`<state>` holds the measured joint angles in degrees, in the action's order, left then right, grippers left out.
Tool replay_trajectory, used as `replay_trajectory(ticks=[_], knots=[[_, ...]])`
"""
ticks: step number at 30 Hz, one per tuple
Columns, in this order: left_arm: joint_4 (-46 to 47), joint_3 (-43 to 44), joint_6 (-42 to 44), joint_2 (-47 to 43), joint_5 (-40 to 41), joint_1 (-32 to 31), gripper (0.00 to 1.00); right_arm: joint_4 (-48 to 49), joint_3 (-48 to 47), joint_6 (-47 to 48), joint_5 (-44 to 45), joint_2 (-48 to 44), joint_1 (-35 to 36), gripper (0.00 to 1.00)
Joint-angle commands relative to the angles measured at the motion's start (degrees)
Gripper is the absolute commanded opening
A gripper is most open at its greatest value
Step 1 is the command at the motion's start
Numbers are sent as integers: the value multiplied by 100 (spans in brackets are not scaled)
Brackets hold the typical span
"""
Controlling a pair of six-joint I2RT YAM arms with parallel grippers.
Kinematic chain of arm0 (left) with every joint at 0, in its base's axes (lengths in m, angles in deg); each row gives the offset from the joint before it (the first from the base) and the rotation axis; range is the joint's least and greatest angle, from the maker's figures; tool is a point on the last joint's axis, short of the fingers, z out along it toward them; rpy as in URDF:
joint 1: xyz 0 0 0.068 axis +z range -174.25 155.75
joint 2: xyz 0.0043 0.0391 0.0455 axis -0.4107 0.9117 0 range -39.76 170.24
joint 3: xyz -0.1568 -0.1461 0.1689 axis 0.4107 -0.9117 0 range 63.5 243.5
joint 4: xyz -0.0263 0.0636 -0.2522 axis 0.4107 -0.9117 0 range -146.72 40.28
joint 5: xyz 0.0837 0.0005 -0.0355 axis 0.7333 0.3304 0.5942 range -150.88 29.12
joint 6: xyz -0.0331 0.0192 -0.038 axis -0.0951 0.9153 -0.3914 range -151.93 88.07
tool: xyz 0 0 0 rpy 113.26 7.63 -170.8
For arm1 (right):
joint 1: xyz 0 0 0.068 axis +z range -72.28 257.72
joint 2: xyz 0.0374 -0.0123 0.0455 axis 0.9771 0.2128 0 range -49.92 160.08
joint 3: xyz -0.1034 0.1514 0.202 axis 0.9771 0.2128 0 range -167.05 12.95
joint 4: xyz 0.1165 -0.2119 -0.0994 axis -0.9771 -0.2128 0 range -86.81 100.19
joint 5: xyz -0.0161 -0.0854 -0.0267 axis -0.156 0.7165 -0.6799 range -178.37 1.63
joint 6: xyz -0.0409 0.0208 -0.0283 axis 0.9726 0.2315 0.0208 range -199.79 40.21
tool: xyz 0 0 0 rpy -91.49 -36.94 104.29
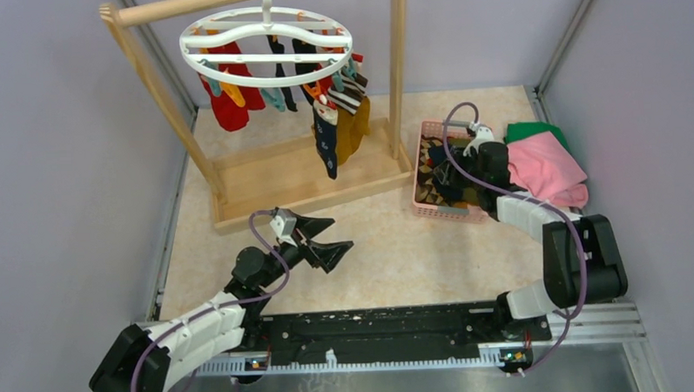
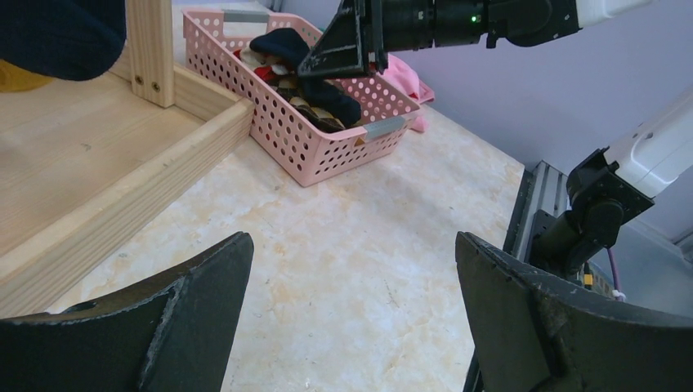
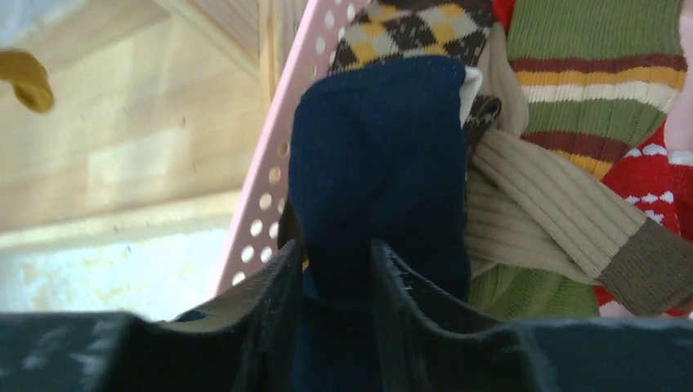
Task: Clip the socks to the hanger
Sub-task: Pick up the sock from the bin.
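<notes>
Socks (image 1: 437, 180) are lying heaped in the pink basket (image 1: 424, 206) toward 2 o'clock on the table (image 1: 389, 255). More are hanging from the hanger (image 1: 266, 42) up at 11 o'clock, which is hooked on the wooden rack (image 1: 299, 176). Under that white ring a red sock (image 1: 227, 109) is dangling at 9 o'clock. A navy patterned sock (image 1: 327, 144) and a mustard sock (image 1: 354, 126) are dangling at 4 o'clock, the navy one reaching lowest.

My right gripper (image 3: 335, 253) is reaching down into the basket. Its 2 jaws are partly open over a navy sock (image 3: 376, 163), the dark fabric filling the narrow gap between them. Around that fold, an argyle sock (image 3: 417, 28) is showing at 12 o'clock, a green striped sock (image 3: 596, 49) at 1 o'clock and a beige ribbed sock (image 3: 539, 204) at 3 o'clock.

My left gripper (image 1: 340, 233) is hovering over the table near 7 o'clock, just in front of the rack's base. Its jaws are spread wide with only tabletop showing between them.

Beside the basket at 3 o'clock a pink cloth (image 1: 543, 167) is lying partly over a green cloth (image 1: 533, 130).
</notes>
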<state>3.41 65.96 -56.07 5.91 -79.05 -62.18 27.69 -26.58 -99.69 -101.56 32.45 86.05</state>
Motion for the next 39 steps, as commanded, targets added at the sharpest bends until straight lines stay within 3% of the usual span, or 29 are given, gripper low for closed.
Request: replay_trajectory(ticks=[1, 8, 11, 17, 23, 32, 39], knots=[[177, 66, 22, -199, 21, 14, 99, -331, -295, 183, -97, -309, -43, 46], [325, 126, 52, -20, -15, 14, 99, -247, -277, 329, 304, -1195, -43, 67], [455, 154, 18, 123, -64, 10, 99, -234, -483, 412, 341, -1129, -41, 68], [453, 185, -31, 162, -130, 13, 99, -768, -1350, 612, 239, -131, -43, 65], [326, 216, -3, 89, -51, 14, 99, -1441, -2064, 820, 217, 747, 40, 57], [351, 264, 2, 189, -85, 11, 99, -1950, -2397, 997, 537, 1280, 142, 41], [281, 255, -12, 86, -93, 14, 99, -2012, -2390, 1004, 678, 1236, 142, 6]])
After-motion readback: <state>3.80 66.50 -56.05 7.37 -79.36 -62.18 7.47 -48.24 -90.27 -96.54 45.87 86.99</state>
